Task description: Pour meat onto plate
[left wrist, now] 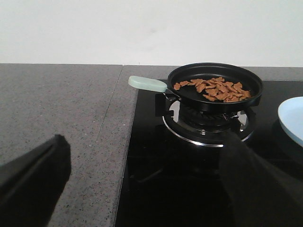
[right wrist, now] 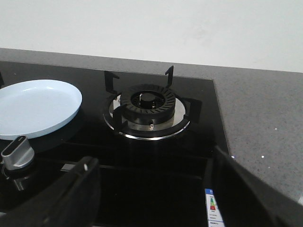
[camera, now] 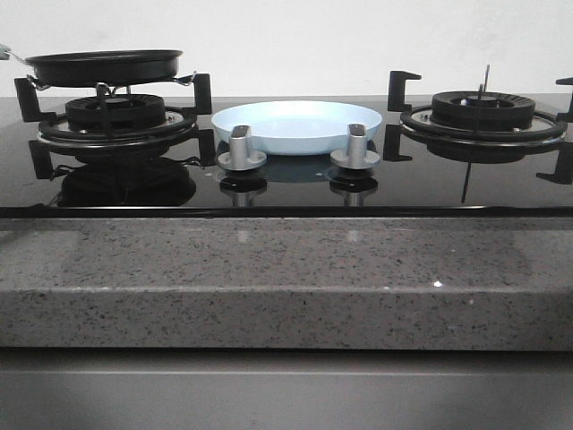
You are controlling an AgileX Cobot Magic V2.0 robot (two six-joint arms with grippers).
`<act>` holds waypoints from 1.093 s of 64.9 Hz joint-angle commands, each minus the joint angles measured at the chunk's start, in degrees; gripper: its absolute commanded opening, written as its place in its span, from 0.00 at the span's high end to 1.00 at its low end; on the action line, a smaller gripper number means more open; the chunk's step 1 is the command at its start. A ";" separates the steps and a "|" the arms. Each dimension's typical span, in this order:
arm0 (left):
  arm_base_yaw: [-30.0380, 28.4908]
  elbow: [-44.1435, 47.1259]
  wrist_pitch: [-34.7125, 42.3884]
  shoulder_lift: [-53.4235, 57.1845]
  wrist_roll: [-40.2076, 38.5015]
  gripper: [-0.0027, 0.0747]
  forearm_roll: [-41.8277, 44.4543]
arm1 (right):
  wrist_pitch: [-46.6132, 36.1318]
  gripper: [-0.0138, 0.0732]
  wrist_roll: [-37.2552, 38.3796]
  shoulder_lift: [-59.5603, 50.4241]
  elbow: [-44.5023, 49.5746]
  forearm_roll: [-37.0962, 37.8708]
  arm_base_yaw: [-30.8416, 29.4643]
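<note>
The meat (left wrist: 215, 89) is a loose heap of orange-brown pieces in a black frying pan (left wrist: 214, 85) with a pale green handle (left wrist: 147, 83). The pan (camera: 103, 64) rests on the left burner. The pale blue plate (camera: 300, 125) lies empty on the black glass between the two burners, and shows again in the right wrist view as the plate (right wrist: 35, 109). My left gripper (left wrist: 144, 142) hangs open short of the pan, holding nothing. My right gripper (right wrist: 151, 158) is open and empty in front of the right burner (right wrist: 149, 106). Neither gripper shows in the front view.
Two silver knobs (camera: 242, 148) (camera: 356, 148) stand just in front of the plate. The right burner (camera: 483, 112) has raised black pan supports. A speckled grey stone counter (camera: 269, 269) surrounds the hob, and a white wall stands behind.
</note>
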State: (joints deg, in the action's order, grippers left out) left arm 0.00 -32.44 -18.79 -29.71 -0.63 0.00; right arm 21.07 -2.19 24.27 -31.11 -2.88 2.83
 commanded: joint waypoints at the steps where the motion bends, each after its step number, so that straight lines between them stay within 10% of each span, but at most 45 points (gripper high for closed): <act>1: 0.01 -2.22 4.17 -0.58 -0.62 0.19 -0.40 | -5.44 0.25 -0.33 0.96 -2.06 -1.05 -0.26; 26: 0.01 -2.22 4.17 -0.58 -0.62 0.32 -0.40 | 1.46 0.25 -0.33 22.08 -12.85 -10.58 0.19; 71: 0.01 -2.22 4.05 -0.58 -0.62 0.40 -0.40 | 31.71 0.25 -0.39 72.95 -64.83 -14.87 9.03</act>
State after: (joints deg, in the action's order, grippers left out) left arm 0.00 -32.54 -18.79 -29.71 -0.63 0.00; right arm 50.54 -2.19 95.03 -88.21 -16.25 11.86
